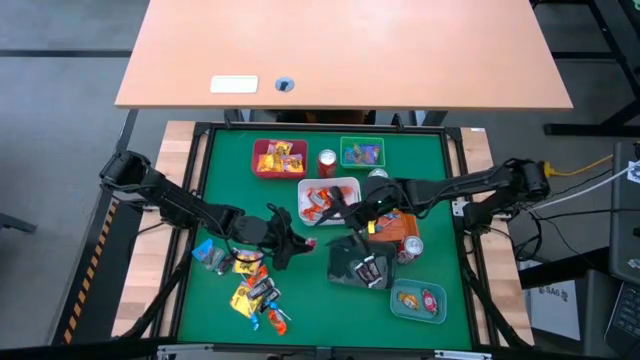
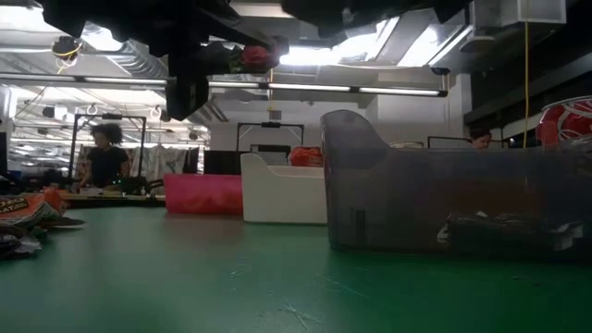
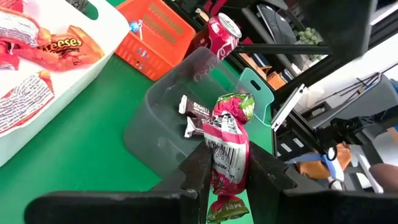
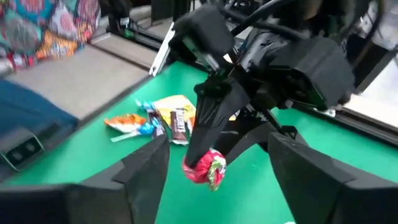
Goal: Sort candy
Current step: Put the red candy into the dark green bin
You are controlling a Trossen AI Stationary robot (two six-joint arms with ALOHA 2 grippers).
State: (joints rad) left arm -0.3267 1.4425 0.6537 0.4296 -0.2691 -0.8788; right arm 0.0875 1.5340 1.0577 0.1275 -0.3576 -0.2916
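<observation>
the left pincer pinches a red and green wrapped candy above the green counter, just beside the dark grey tray, and i think it should hand it to the right pincer, and let go once that has closed on it. the right pincer is spread wide and holds nothing. the white tray holds red and orange candy, the dark grey tray 2 dark wrapped pieces, and a loose pile lies on the counter.
</observation>
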